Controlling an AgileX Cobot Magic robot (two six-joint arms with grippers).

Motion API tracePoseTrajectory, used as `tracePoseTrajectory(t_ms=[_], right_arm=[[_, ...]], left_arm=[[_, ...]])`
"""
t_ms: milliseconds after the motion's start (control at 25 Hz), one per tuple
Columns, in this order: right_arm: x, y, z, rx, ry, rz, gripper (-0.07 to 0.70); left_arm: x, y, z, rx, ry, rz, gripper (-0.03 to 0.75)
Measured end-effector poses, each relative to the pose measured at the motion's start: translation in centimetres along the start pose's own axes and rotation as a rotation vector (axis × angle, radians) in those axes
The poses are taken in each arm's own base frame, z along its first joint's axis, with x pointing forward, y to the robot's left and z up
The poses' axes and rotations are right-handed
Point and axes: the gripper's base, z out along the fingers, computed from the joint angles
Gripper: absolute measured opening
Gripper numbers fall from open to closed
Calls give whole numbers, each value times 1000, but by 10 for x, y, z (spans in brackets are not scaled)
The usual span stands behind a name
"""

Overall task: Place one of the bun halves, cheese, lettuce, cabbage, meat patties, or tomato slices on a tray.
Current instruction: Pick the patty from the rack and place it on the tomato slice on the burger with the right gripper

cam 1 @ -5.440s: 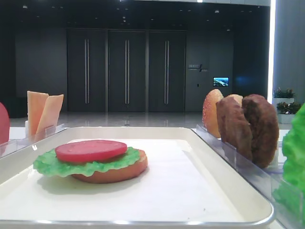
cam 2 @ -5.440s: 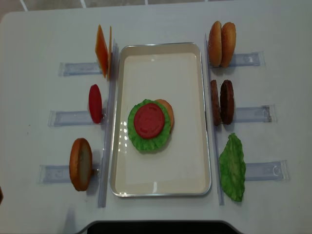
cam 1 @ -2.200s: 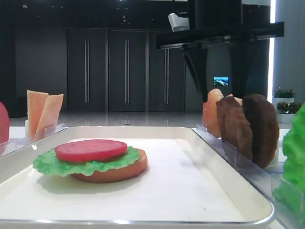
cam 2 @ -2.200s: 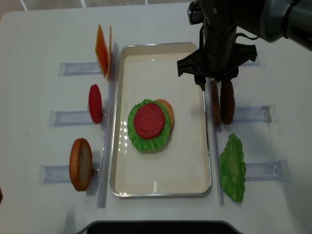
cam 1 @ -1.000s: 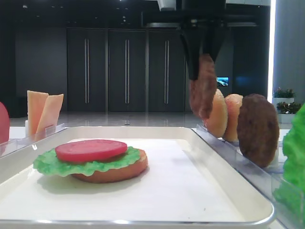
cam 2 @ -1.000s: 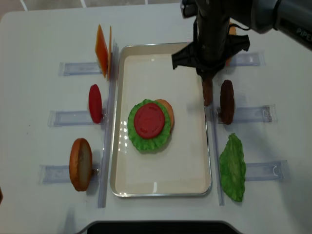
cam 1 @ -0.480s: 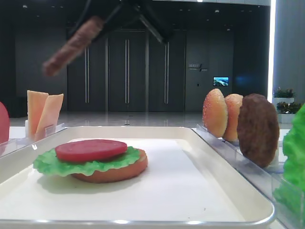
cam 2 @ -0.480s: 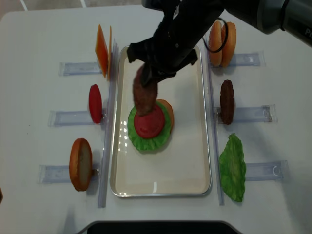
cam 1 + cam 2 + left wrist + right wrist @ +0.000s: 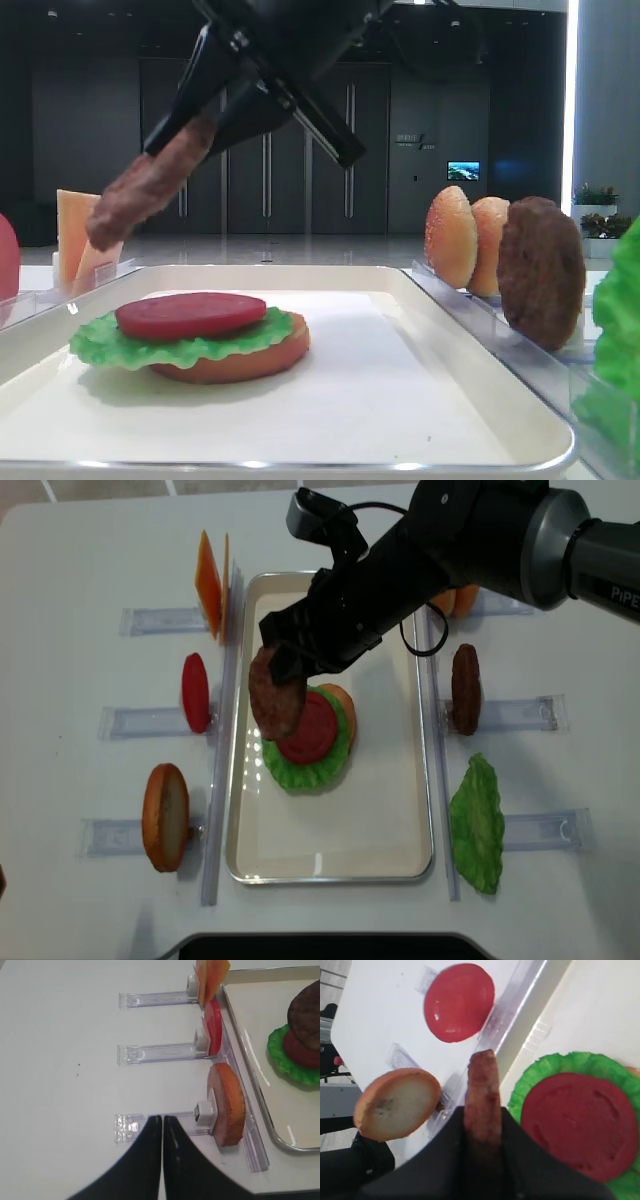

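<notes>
Right gripper (image 9: 283,662) clamped on meat patty (image 9: 274,693), tilted, above tomato slice (image 9: 313,727) w/ lettuce (image 9: 300,770) in tray (image 9: 330,865), left gripper (image 9: 162,1125) pinched closed, holding nothing.

Glossy black right arm (image 9: 470,540) with black cable (image 9: 345,510).

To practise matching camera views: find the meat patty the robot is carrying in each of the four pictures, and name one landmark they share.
Low front view: held patty, upper left, tilted, above the tray.
Right wrist view: patty edge-on at centre, gripped by the right tool.
Left wrist view: patty at the right edge.
Overhead view: patty left of centre.
Shared landmark: the tomato slice on the lettuce.
</notes>
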Motion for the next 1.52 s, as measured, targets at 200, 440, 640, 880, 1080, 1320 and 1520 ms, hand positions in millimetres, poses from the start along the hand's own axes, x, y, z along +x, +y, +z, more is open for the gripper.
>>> tracePoseTrajectory(t_ms=[200, 440, 640, 880, 1080, 1320, 1520], right_arm=[[9, -14, 9, 31, 12, -3, 101], [16, -27, 16, 73, -2, 13, 101], [15, -27, 17, 70, -11, 25, 101], [17, -34, 25, 76, -3, 50, 101], [17, -35, 25, 84, 1, 42, 102], [18, -39, 20, 108, 25, 2, 295], [12, -32, -1, 140, 17, -54, 396]], left_arm=[[0, 0, 0, 0, 0, 0, -7], [0, 0, 0, 0, 0, 0, -7], [0, 0, 0, 0, 0, 0, -7], [0, 0, 0, 0, 0, 0, -7], [0, 0, 0, 0, 0, 0, -7], [0, 0, 0, 0, 0, 0, -7], [0, 0, 0, 0, 0, 0, -7]])
